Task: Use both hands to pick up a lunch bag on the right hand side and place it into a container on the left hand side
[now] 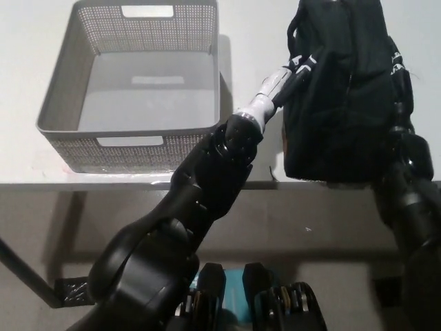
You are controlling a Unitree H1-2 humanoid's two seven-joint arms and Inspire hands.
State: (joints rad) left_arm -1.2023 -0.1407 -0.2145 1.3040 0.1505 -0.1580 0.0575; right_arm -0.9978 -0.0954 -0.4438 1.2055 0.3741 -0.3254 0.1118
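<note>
Both hands — left hand (301, 67), right hand (398, 86) — against lunch bag (341, 89)

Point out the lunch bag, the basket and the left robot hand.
lunch bag (344, 89): head view, middle of its dark front panel.
basket (131, 141): head view, near mesh wall by the handle slot.
left robot hand (298, 67): head view, white part against the bag's left side.

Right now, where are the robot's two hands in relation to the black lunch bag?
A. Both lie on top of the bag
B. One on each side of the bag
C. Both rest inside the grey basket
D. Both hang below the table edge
B: the left hand presses the black lunch bag on its left flank and the right hand its right flank; the grey mesh basket holds nothing.
</note>
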